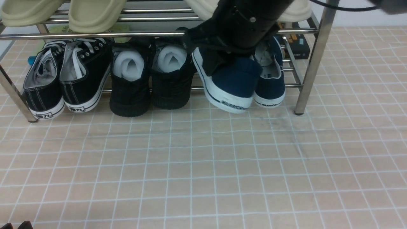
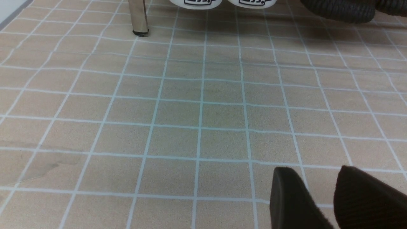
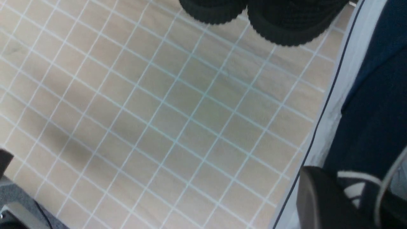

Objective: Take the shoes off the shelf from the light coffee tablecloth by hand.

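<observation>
The shoes are a navy pair with white soles at the right end of the chrome shelf [image 1: 313, 63]. The left navy shoe [image 1: 235, 82] is tilted, its heel out over the light coffee tablecloth [image 1: 203, 165]. My right gripper [image 1: 213, 62] is shut on that shoe's side wall. In the right wrist view one finger [image 3: 318, 197] lies against the white sole beside the navy canvas [image 3: 375, 105]. The other navy shoe [image 1: 270, 86] still rests on the lower bars. My left gripper [image 1: 17, 225] sits low at the near left, open over bare cloth [image 2: 313, 178].
Black lace-up sneakers [image 1: 66, 79] and all-black shoes with white foam inserts [image 1: 149, 79] fill the lower tier to the left. Beige slippers [image 1: 92, 14] lie on the upper tier. A dark box [image 1: 299, 44] sits behind the rack. A chrome leg [image 2: 138, 17] stands ahead of my left gripper.
</observation>
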